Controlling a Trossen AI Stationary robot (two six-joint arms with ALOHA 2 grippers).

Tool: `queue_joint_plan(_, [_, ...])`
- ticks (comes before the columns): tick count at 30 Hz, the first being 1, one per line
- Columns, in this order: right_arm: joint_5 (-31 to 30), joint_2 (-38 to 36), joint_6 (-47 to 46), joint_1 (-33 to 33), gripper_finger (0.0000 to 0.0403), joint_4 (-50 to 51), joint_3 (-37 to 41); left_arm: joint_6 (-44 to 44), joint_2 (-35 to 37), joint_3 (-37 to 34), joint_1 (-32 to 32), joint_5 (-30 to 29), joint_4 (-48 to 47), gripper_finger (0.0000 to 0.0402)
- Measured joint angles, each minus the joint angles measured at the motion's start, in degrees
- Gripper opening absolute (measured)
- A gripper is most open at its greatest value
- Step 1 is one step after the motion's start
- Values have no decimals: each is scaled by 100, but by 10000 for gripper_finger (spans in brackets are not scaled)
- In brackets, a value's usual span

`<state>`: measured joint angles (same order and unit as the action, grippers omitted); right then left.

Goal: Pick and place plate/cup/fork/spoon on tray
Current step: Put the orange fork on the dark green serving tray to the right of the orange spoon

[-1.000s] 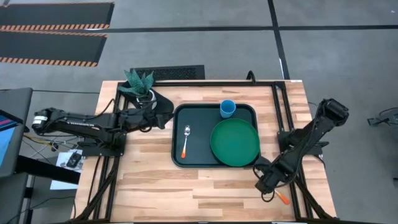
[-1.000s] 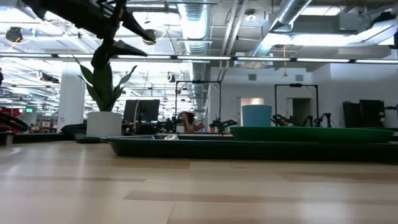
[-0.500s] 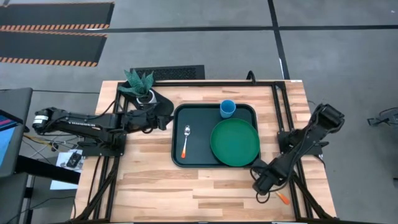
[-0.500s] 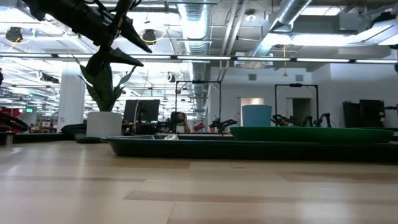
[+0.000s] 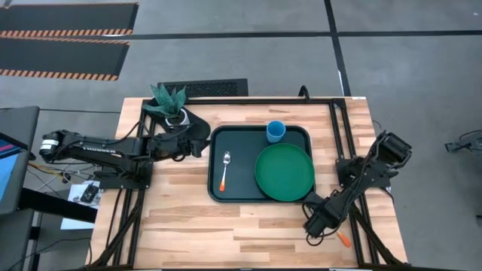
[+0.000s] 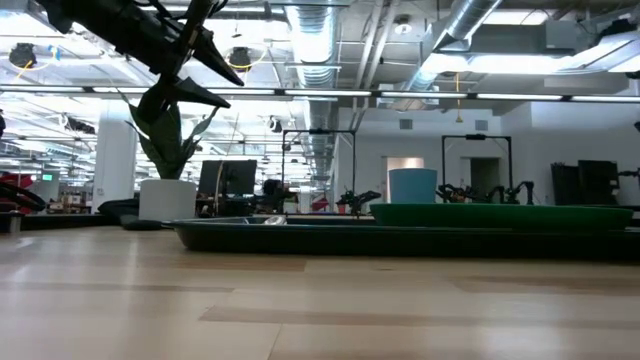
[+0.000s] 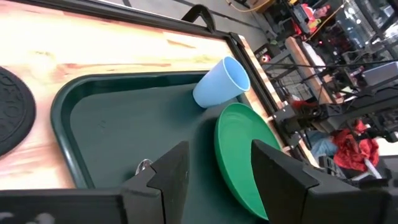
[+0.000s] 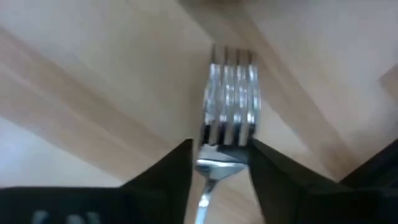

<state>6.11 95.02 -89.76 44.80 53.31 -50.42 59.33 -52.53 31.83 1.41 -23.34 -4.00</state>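
The dark tray (image 5: 220, 188) lies mid-table. On it are the green plate (image 5: 284, 172), the light-blue cup (image 5: 276, 131) and the spoon (image 5: 225, 170). The wrist view also shows the cup (image 7: 219, 83) and plate (image 7: 239, 155). My left gripper (image 5: 199, 143) hovers open and empty by the tray's left edge. The fork (image 8: 231, 93) lies flat on the table near the right front. Its orange handle end (image 5: 343, 239) sticks out to the right of my right gripper (image 5: 315, 224). That gripper is low over the fork and open, with one finger on either side of the base of the tines.
A white plant pot (image 5: 175, 113) with a green plant stands at the far left, on a black round mat (image 7: 12, 118) behind my left gripper. Black frame rails (image 5: 335, 128) run along the table's right and far sides. Bare wood lies in front of the tray.
My right gripper has moved toward the table's near edge and a little left, coming down over the fork. The fork's orange handle end has stayed where it was on the table.
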Motion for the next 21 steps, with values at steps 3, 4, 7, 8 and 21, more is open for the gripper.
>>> queue_joint_plan(3, [27,-6,-19,0,124,6,-19,2,-4,0,0,-3,-61,157])
queue_joint_plan(4, [43,-9,-36,0,108,10,-19,2,-6,0,0,-3,-99,157])
queue_joint_plan(7, [180,-11,4,-3,69,-21,-18,56,-7,0,0,-1,-157,157])
queue_joint_plan(8, [181,-4,20,2,60,-72,-13,87,-7,0,0,-3,-178,157])
queue_joint_plan(21, [355,-647,137,15,5,-1157,-21,136,-9,0,0,41,-223,157])
